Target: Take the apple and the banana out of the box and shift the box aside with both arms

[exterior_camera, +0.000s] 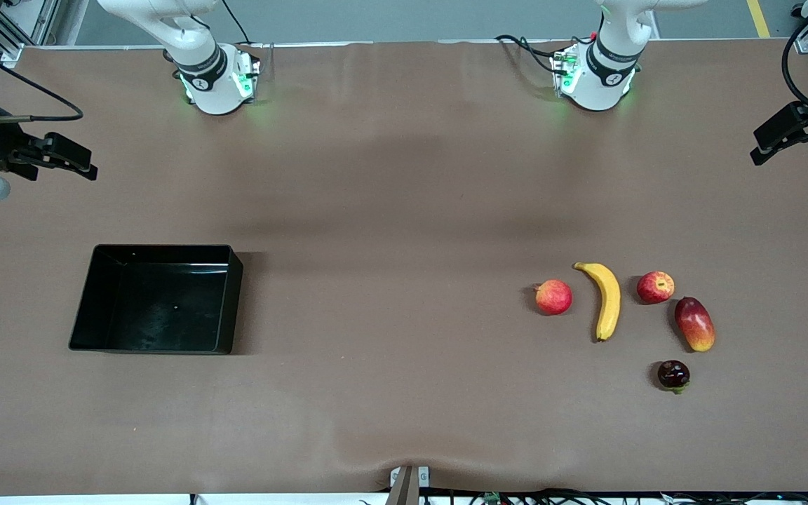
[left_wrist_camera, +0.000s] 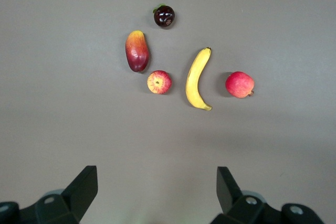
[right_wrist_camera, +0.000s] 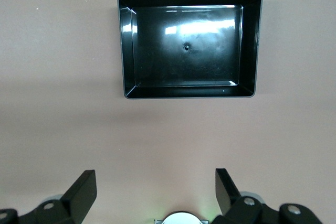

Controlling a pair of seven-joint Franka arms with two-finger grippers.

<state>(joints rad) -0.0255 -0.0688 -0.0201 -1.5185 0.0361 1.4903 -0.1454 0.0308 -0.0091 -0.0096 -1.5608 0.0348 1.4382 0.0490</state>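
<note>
Left pincer (exterior_camera: 797, 137) spread wide, high over the left arm's end of the matte brown worktop (exterior_camera: 390, 210); right pincer (exterior_camera: 50, 160) spread wide over the right arm's end. Glossy black rectangular box (exterior_camera: 225, 294) lying open-topped toward the right arm's end.

Left wrist view: fingers (left_wrist_camera: 81, 187) apart, nothing held; long curved yellow banana (left_wrist_camera: 197, 80) between a round reddish apple and a pomegranate; small dark purple mangosteen near an oblong mango (left_wrist_camera: 137, 51).

Right wrist view: fingers (right_wrist_camera: 81, 190) apart; low-walled box (right_wrist_camera: 254, 45) empty, bottom gleaming.
</note>
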